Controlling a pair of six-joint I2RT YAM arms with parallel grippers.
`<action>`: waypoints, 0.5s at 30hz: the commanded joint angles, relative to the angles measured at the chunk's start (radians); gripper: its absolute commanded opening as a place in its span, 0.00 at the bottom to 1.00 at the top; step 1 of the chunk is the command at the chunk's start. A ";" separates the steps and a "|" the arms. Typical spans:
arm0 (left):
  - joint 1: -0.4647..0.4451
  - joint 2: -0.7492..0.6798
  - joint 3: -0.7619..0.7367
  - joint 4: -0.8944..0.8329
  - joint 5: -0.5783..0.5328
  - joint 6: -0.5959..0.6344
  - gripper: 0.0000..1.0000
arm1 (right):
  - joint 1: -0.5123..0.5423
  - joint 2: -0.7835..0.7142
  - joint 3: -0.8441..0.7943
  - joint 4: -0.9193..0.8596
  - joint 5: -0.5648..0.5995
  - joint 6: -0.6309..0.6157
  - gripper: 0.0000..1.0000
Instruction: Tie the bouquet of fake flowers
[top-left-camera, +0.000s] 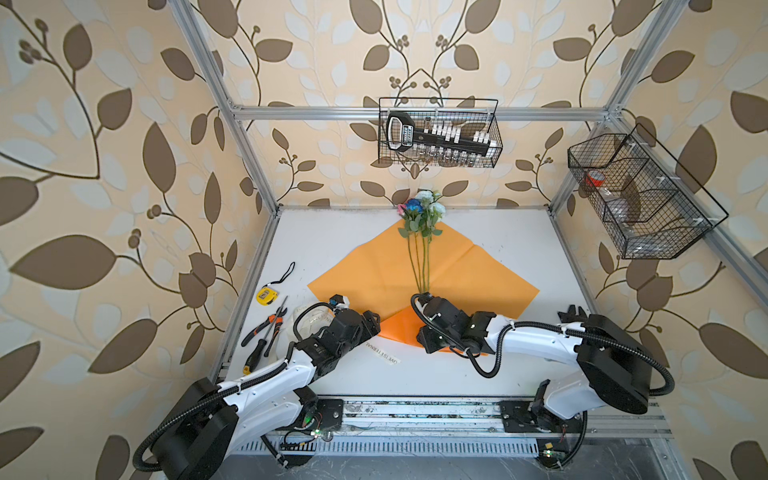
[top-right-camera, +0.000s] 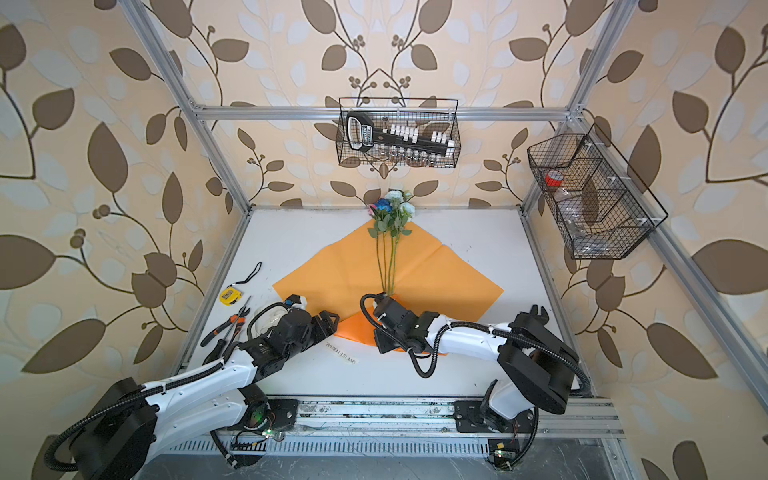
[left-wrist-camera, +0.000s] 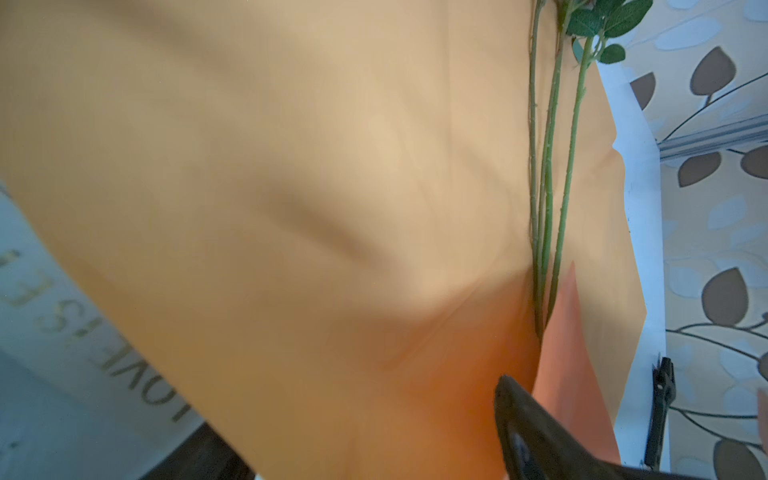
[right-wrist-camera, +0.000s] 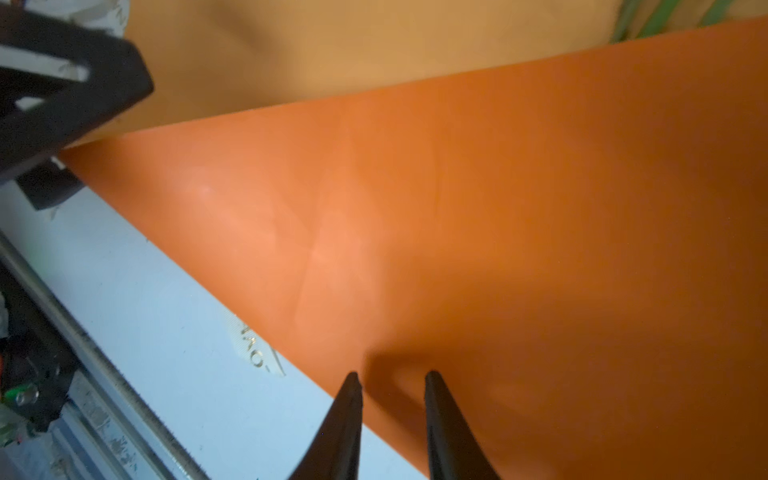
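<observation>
White arm shells (top-left-camera: 266, 386), black joints (top-left-camera: 345, 332), ribbed black cables (top-left-camera: 540, 328), black right claw (right-wrist-camera: 392, 376).

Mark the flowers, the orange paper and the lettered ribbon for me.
flowers (top-left-camera: 419, 226): in a top view, on the leaves just below the blooms.
paper (top-left-camera: 478, 278): in a top view, on its bare, flat right half.
ribbon (top-left-camera: 384, 354): in a top view, on its lettered middle.

The paper (top-left-camera: 374, 274) is lying mid-table (top-left-camera: 519, 249), its front corner folded over. The flowers (top-left-camera: 419, 216) are lying on it, blooms toward the back edge. The ribbon (top-left-camera: 384, 354) is lying at the paper's front edge. The tape measure (top-left-camera: 266, 296), pliers (top-left-camera: 266, 324) and screwdriver (top-left-camera: 259, 347) are lying along the left edge.
</observation>
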 joint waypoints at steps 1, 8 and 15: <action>0.008 -0.006 -0.001 0.026 -0.084 0.033 0.84 | 0.020 0.047 0.057 0.013 -0.009 0.009 0.27; 0.012 0.054 0.022 0.022 -0.103 0.074 0.68 | 0.020 0.153 0.114 0.019 -0.007 0.013 0.21; 0.010 0.036 0.046 0.030 -0.057 0.180 0.36 | 0.020 0.217 0.149 0.013 -0.004 0.021 0.20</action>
